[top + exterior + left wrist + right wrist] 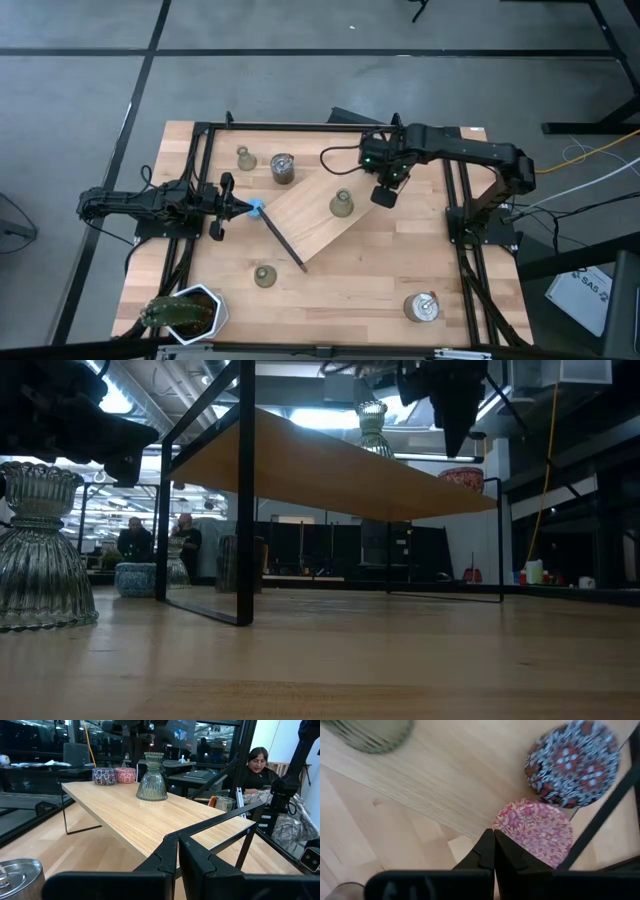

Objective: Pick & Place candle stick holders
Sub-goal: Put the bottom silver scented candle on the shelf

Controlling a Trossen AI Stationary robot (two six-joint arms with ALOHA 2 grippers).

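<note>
Three olive-green candle stick holders show in the high view. One stands on its base on a raised wooden shelf and also shows in the left wrist view. One stands at the table's far left, one near the front. My left gripper is shut and level at the shelf's left corner. My right gripper is shut, pointing down, raised above the shelf's right end, over a pink puck and a blue puck. My left gripper has its shut fingertips at the shelf's left corner, coming level from the table's left side. I cannot tell whether they touch the shelf's black frame.
One silver tin stands at the far left, beside the shelf, another at the near right. A potted cactus stands at the near left corner. Black frame rails run along the table's sides. People sit beyond the table.
</note>
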